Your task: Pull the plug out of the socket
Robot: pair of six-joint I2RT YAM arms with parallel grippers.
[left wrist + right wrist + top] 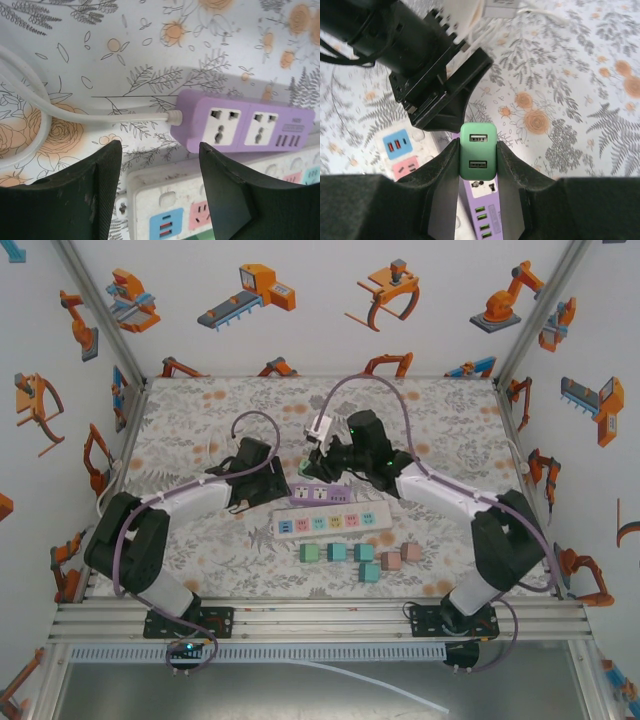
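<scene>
The plug (478, 151) is a green two-port USB charger, and my right gripper (478, 145) is shut on its sides. It hangs well above the purple socket strip (482, 210), clear of it. In the left wrist view both sockets of the purple strip (240, 125) are empty. From above, the right gripper (308, 465) with the plug (306, 462) sits over the left end of the purple strip (318, 495). My left gripper (160, 150) stands open over the left end of a white power strip (170, 200), holding nothing; from above, the left gripper (268, 485) lies just left of the purple strip.
The white power strip (335, 523) with coloured sockets lies in front of the purple one. Several teal and pink cubes (360, 558) sit nearer the arms. The purple strip's white cable (30, 110) loops to the left. A white camera mount sits on the right gripper.
</scene>
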